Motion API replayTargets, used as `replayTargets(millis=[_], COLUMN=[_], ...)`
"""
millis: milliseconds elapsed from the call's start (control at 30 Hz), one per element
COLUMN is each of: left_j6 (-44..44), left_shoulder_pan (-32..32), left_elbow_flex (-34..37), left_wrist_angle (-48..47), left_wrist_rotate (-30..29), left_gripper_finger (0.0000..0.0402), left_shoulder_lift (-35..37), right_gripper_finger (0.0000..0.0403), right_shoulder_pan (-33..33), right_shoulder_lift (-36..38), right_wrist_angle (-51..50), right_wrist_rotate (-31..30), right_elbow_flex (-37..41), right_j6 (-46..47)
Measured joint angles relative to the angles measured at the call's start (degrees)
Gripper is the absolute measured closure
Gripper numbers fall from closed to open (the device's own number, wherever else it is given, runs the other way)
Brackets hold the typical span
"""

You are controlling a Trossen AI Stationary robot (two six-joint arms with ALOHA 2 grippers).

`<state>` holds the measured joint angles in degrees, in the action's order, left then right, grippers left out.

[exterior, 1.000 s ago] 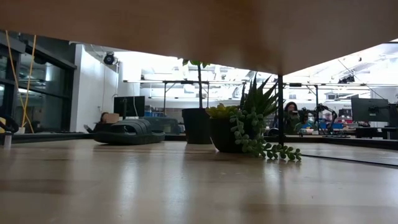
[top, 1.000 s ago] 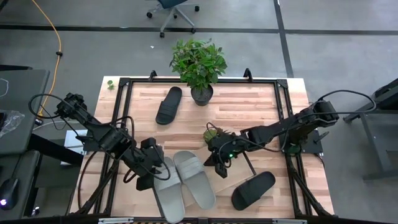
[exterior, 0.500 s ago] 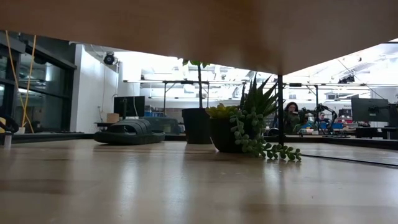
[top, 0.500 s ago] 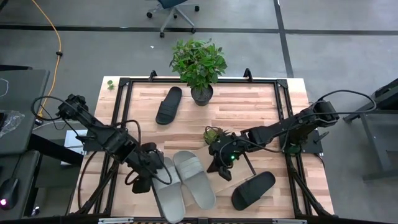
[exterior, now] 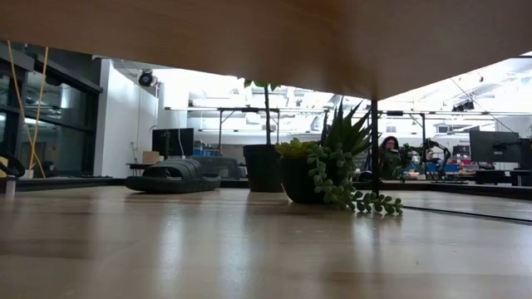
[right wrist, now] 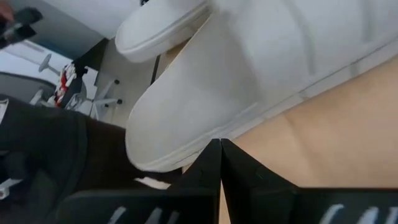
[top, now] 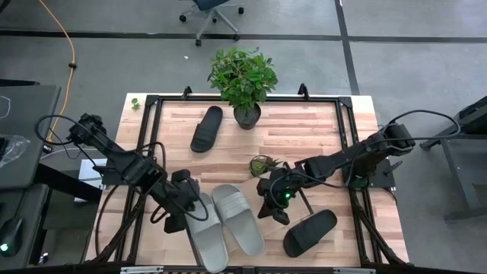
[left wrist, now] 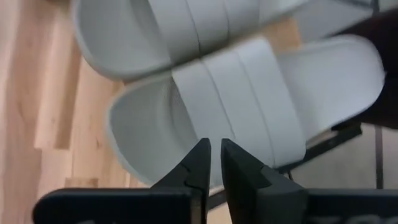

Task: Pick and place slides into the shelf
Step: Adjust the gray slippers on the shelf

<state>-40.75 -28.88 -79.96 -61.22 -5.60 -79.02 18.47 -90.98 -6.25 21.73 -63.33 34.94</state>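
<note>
The worktop [top: 304, 129] of light wooden slats spreads under me, framed by dark rails. At its far edge stands a leafy potted plant [top: 243, 76], and a small succulent [top: 262, 163] in a dark pot sits near the middle; from table height that same succulent [exterior: 332, 166] trails over its pot beside a taller dark pot. Two light grey slides lie side by side near the front edge: the left grey slide [top: 204, 232] and the right grey slide [top: 237, 219], close at their far ends and spreading apart toward the front. One black slide [top: 206, 128] lies at the far side of the worktop, just beside the big plant, and shows again at table height [exterior: 173, 177]; the other black slide [top: 310, 232] rests near the front right corner. My left end effector [top: 176, 217] sits just at the outer side of the left grey slide; through my left wrist camera its fingers [left wrist: 200, 165] are clenched nearly together with only a thin gap, holding nothing, right above that slide's [left wrist: 249, 99] edge. My right end effector [top: 268, 207] hangs between the right grey slide and the front black slide, its fingers [right wrist: 211, 163] pressed together, empty, close by a grey slide's rim [right wrist: 205, 106].
</note>
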Motion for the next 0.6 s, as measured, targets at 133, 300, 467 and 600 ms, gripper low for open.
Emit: replayTargets(millis=[133,300,467,600], left_j6=[0.0,0.0,-0.2,-0.5], left_shoulder_pan=[0.0,0.0,0.0,0.0], left_elbow_flex=[0.0,0.0,0.0,0.0], left_wrist_angle=[1.2,1.3,1.5,1.6], left_wrist_rotate=[-3.6,-4.5,-5.1,-5.4], left_gripper_finger=[0.0363,0.0362,0.0362,0.0366], left_shoulder_lift=[1.8,1.8,1.8,1.8], right_gripper_finger=[0.0403,0.0403,0.0403,0.0403], right_shoulder_pan=[1.1,1.9,2.0,1.9], right_shoulder_lift=[0.0,-0.1,-0.3,-1.5], right_wrist_angle=[0.0,0.7,2.4,2.6], right_wrist_rotate=[0.6,-1.4,-4.1,-4.1], right_elbow_flex=[0.0,0.0,0.0,0.0], right_j6=[-0.2,-0.4,-0.5,-0.4])
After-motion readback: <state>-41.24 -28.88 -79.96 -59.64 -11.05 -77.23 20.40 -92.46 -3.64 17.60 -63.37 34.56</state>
